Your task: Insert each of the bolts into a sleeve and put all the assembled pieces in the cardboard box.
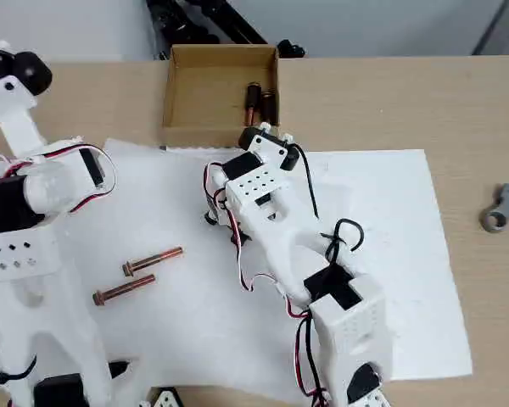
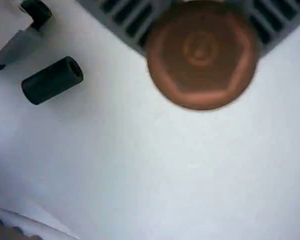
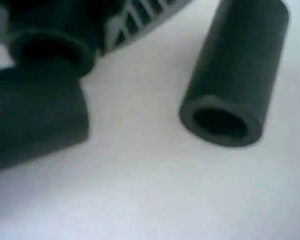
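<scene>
Copper-coloured hex-head bolt (image 2: 200, 55) sits end-on in the left claw (image 2: 200, 12), head toward the wrist camera and lifted off the white paper sheet (image 2: 165, 175). The claw pinches it, with a ribbed grey jaw against the head. Black cylindrical sleeve (image 2: 52, 80) lies on its side on the paper, near the right claw (image 2: 12, 42) and apart from the held bolt.

Right wrist view: the sleeve (image 3: 235, 75) lies flat, open bore toward the camera, just beside the right claw (image 3: 55, 35). A dark rounded mass sits at that claw; cannot tell whether it is spread or pressed together.

High view: right arm (image 1: 267, 220) stretches across the sheet toward the brown cardboard box (image 1: 174, 85) at the far side of the wooden worktop (image 1: 458, 102). Two dark sleeved pieces with copper ends (image 1: 259, 103) lie inside the box, by its right wall. Two loose copper bolts (image 1: 153, 259) lie side by side on the paper between the arms, well apart from the box. Left arm (image 1: 34, 237) stands at the sheet's left side. Small grey metal part (image 1: 500, 208) rests on bare wood right of the sheet.
</scene>
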Controlling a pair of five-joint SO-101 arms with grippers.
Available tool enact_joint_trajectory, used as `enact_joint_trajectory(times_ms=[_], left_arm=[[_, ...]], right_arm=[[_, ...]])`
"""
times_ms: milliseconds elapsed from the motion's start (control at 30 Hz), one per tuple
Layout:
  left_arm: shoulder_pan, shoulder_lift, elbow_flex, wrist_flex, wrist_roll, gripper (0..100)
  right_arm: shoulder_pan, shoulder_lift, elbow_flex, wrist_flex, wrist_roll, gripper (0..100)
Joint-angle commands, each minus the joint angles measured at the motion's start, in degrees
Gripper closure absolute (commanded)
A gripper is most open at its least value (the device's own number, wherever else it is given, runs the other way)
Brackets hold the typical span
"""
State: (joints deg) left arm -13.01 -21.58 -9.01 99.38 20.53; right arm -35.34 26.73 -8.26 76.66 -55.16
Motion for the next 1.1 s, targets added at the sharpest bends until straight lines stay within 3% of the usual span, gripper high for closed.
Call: enact_joint_trajectory(times_ms=[0,167,367,567,833,1067], left_arm=[[-0.4,-2.0,-0.2,0.9,-0.4,99],[-0.4,-2.0,-0.2,0.9,-0.4,99],[-0.4,-2.0,-0.4,0.6,-0.4,99],[-0.1,-2.0,-0.5,-0.1,-0.4,99],[-0.1,-2.0,-0.9,-3.4,-0.5,99],[0.0,-2.0,-0.9,-9.5,-0.6,99]], right_arm=[[-2.4,-0.5,-1.4,0.7,0.8,98.5],[-2.3,-3.4,-6.5,8.1,1.2,98.4],[0.5,-10.5,-14.2,17.4,7.1,98.3],[3.4,-24.1,-15.5,18.4,20.7,98.4],[3.6,-46.2,-15.3,18.4,46.4,98.5],[6.4,-57.2,-15.2,18.4,53.5,98.7]])
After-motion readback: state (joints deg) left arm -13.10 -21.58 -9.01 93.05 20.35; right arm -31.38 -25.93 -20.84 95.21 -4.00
